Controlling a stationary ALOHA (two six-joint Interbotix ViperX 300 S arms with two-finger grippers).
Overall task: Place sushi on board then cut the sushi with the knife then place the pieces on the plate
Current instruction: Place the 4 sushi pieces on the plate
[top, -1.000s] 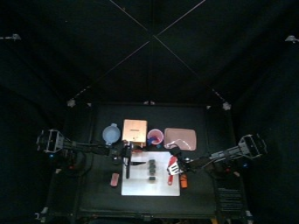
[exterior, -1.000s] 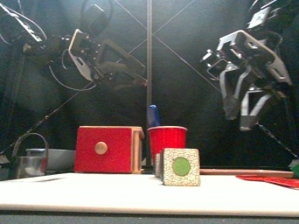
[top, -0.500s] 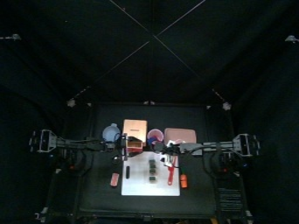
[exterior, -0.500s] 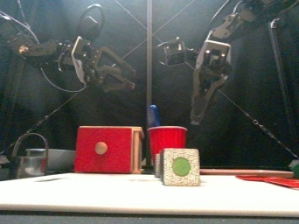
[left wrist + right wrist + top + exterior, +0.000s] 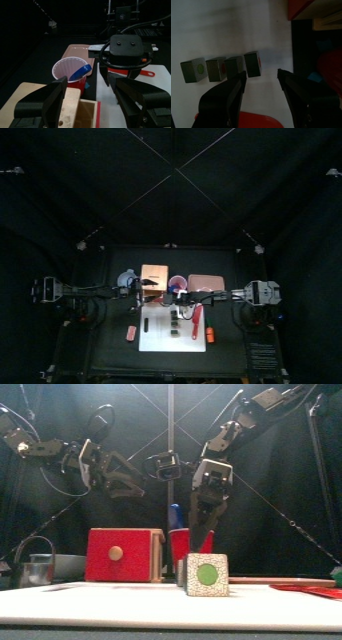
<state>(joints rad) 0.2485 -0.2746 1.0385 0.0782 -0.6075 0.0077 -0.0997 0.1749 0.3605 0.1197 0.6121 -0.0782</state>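
The sushi roll, several dark green blocks in a row, lies on the white board. In the front view the sushi roll shows end-on, with a green centre. My right gripper hangs open just above the roll's far end, nothing between its fingers; the front view shows the right gripper pointing down above the sushi and cup. The red cup holds the blue knife. A red knife lies on the board. My left gripper is open and empty, above the wooden box beside the cup.
The wooden box with its red drawer front stands left of the cup. The pink tray lies behind the board at the right. A small metal pail sits far left. Two small orange toys lie near the board's sides.
The right arm has swung in toward the middle. The right gripper has come down and to the left, to above the sushi. The left gripper has moved back, over the wooden box.
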